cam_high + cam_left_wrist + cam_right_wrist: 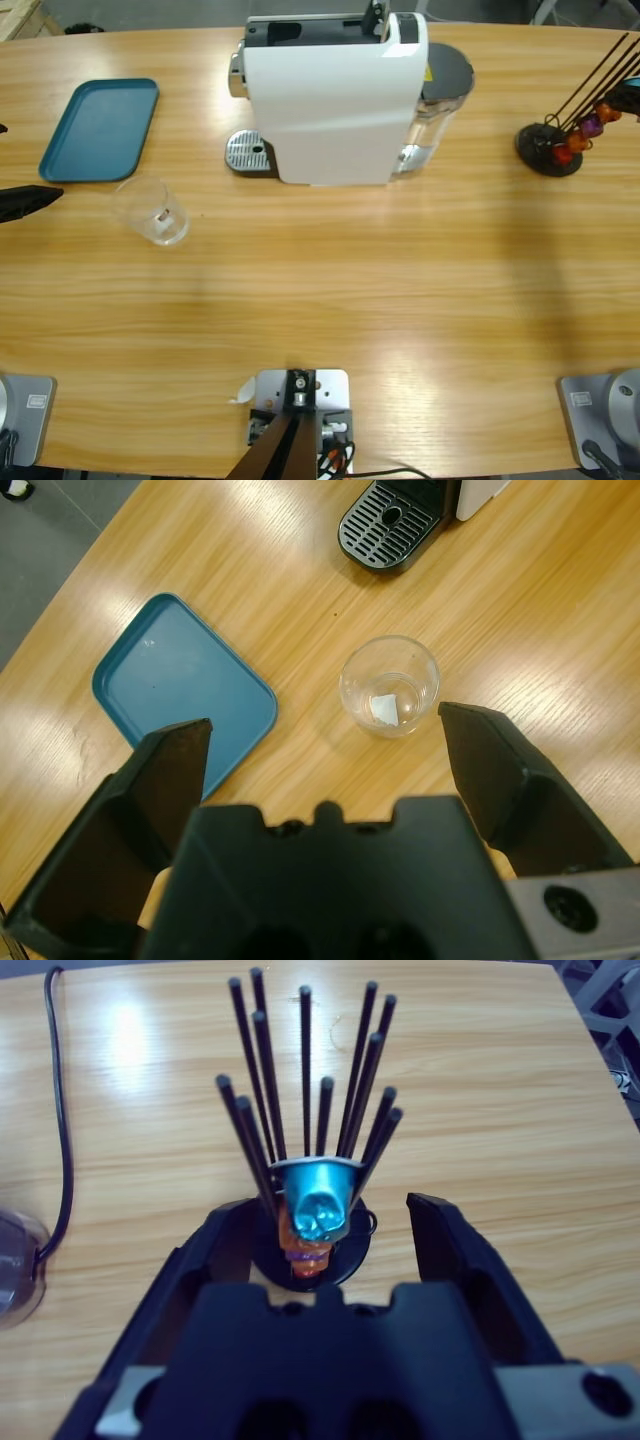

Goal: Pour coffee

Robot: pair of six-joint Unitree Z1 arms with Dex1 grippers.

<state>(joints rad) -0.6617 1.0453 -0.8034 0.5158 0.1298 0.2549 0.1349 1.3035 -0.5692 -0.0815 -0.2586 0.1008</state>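
Wooden table (400, 290) carries a white coffee machine (335, 95), a teal tray (100, 130) and a clear glass (389, 685) without visible coffee. Left gripper (325, 735) gapes above the glass; right gripper (325, 1210) gapes around a blue capsule (318, 1198).

Long wooden table (400, 290). On it: teal tray (100, 128) far left, clear glass tumbler (152, 210) just beside it, white coffee machine (335, 95) top middle, black capsule rack (550, 148) at right, with several colored capsules.
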